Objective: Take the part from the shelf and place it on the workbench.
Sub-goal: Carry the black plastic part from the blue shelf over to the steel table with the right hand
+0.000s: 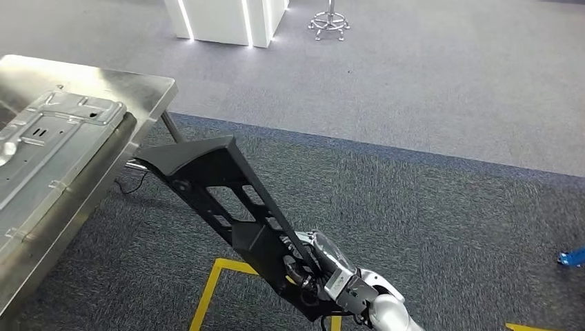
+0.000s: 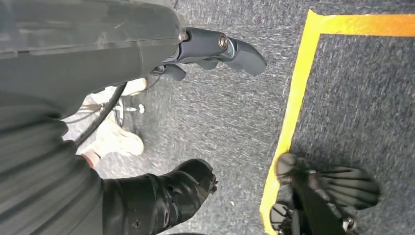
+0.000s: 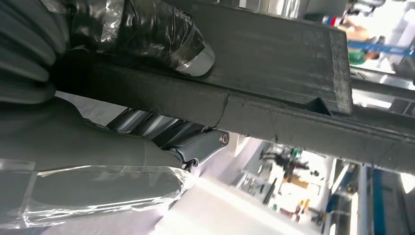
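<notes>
Your table (image 1: 103, 89) runs off the head view's left edge; the black part (image 1: 221, 200) covers most of the right hand's fingers (image 1: 324, 252).

I'm seeing the long black slotted plastic part (image 1: 221, 196) reaching from my right hand (image 1: 331, 265) toward the steel workbench (image 1: 148, 89) at left, the stamped metal panel (image 1: 48, 138) lying on it.

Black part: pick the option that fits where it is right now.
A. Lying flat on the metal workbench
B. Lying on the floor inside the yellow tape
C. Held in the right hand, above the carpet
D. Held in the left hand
C: in the head view the right hand grips the low end of the long black part, which slants up over the carpet toward the corner of the metal workbench.
</notes>
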